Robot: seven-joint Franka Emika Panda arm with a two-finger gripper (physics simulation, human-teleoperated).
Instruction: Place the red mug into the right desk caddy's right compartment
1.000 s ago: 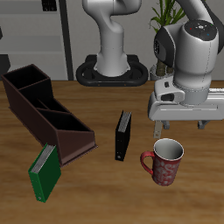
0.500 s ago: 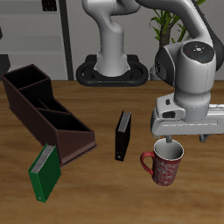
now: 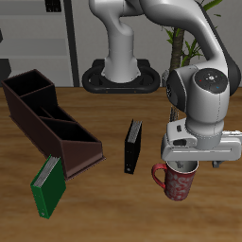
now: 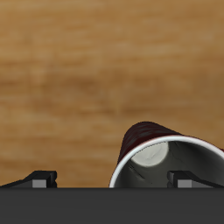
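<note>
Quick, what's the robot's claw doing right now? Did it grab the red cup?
Gripper: open, down at the rim of the red mug, one finger inside it, holding nothing yet.

red mug (image 3: 177, 181): glossy speckled ceramic, white inside | table (image 3: 104, 203): matt wood grain | left desk caddy (image 3: 47, 121): matt dark brown

the robot arm (image 3: 151, 19) is white and shiny, made of fat round tubes. its joints have dark grey rings. it stands on a round black base (image 3: 119, 76). the gripper (image 3: 188, 163) is a flat grey bar with small dark fingers (image 4: 39, 178).
</note>
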